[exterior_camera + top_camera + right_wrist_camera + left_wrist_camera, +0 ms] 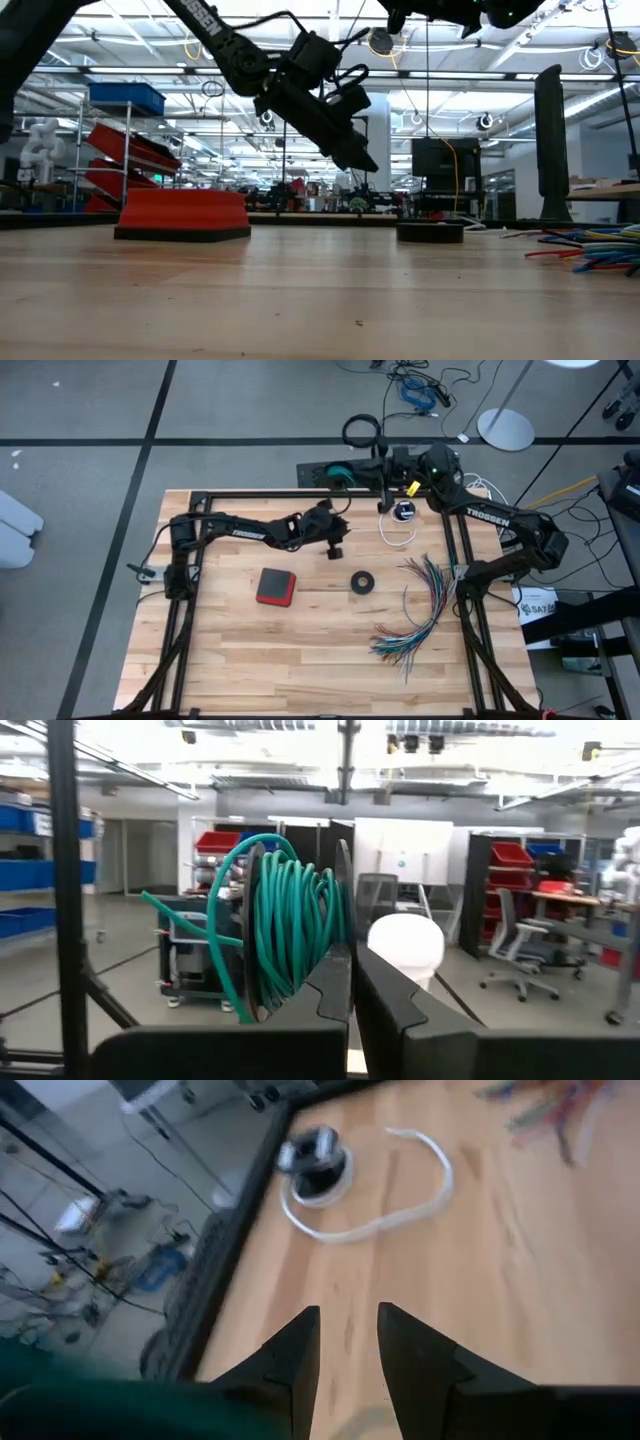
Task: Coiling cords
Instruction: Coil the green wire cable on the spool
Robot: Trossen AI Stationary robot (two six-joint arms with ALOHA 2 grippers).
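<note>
The teal-green cord [285,920] is wound into a coil and is held up in the air beyond the table's far edge [340,474], at the shut fingers of my right gripper [352,960]. The white cord [400,1210] lies in a loose loop on the wood near the far edge. It is joined to a round black-and-white piece [315,1160] that rests flat on the table [404,511]. My left gripper [348,1345] hovers above the table left of the white cord [338,548]. It slants down toward the cord, open, with nothing between its fingertips. My right gripper has the black rim of the teal coil's spool between its fingertips. The fingers come about level from the table's right. The coil stands on edge, with a loose end [160,905] sticking out.
A red block [275,587] and a small black ring [362,582] lie mid-table. A fan of multicoloured wires [420,610] spreads at the right. Black frame rails [300,495] border the table. Bare wood lies between the left gripper and the white cord.
</note>
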